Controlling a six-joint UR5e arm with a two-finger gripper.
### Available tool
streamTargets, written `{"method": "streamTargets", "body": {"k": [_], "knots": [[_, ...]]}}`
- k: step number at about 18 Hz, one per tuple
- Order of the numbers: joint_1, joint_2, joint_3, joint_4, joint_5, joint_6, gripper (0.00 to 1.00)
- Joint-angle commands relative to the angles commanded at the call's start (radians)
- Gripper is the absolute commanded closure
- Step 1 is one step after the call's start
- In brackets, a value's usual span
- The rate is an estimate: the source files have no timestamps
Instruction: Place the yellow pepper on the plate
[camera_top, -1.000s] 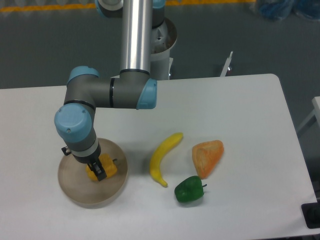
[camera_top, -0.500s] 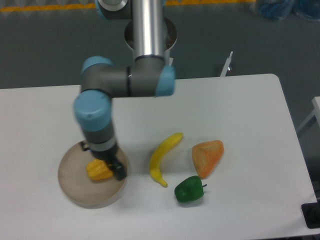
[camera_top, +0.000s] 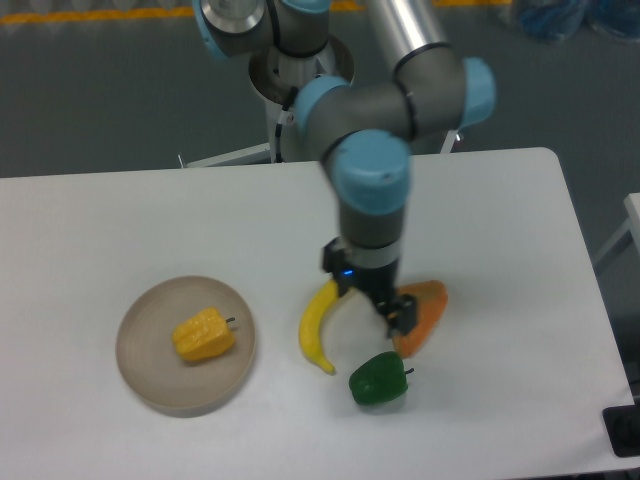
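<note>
From my remote seat, I saw the yellow pepper (camera_top: 204, 335) lying on the plate (camera_top: 150, 385), roughly at its middle, stem pointing toward the right edge of the table (camera_top: 520, 220). The plate sat near the front left corner of the table, and nothing was touching the pepper. The hand (camera_top: 385, 305) hung well apart from the plate, over the middle of the front half of the table, between the banana (camera_top: 322, 325) and the orange wedge (camera_top: 430, 305), with the green pepper (camera_top: 378, 380) just in front of it toward the front edge. It carried nothing that I could see; both dark fingers showed, one by the banana and one against the wedge, and the jaws stood wide open. I judged the placing step done: the pepper rested fully inside the rim and looked settled on its side, not perched on the edge. What remained, in my view, was only to take the arm clear. That called for no lift before any sideways travel, since the fingers were already well above the wedge and the banana; only a low sweep could knock either one, or the green pepper.
</note>
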Motion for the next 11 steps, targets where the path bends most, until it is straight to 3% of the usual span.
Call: {"method": "streamTargets", "body": {"k": [5,11], "knots": [[0.08,0.003,-0.023,-0.043,0.017,0.175,0.0],[0.095,-0.002,-0.035,-0.041,0.021,0.201,0.0]]}}
